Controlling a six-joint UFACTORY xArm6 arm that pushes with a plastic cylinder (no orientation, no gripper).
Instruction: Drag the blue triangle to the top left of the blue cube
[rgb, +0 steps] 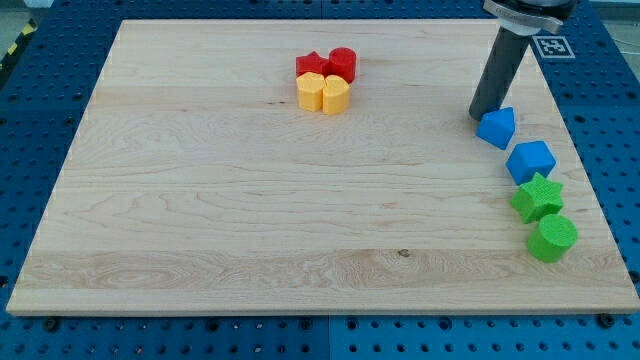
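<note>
My tip (484, 115) rests on the board at the view's upper right, pressed against or just touching the upper left side of the blue triangle (497, 128). I have no pincer to open or clench: the arm ends in a plain dark rod, so nothing is grasped, and contact with the block is all I can offer.

The blue triangle sits just up and to the view's left of the blue cube (531, 161), the two nearly touching at their corners. I judge the task to be at its closing step, with the triangle roughly where it belongs. What the next move calls for, as I read it, is only a small correction if any, and care not to shove the triangle down into the cube.

Below the cube, along the right edge of the wooden board (200, 200), lie a green star (537, 197) and a green cylinder (551, 238). Well apart, near the top centre, a red star (312, 66), red cylinder (342, 63), a yellow block (313, 91) and a yellow heart (336, 94) cluster together.
</note>
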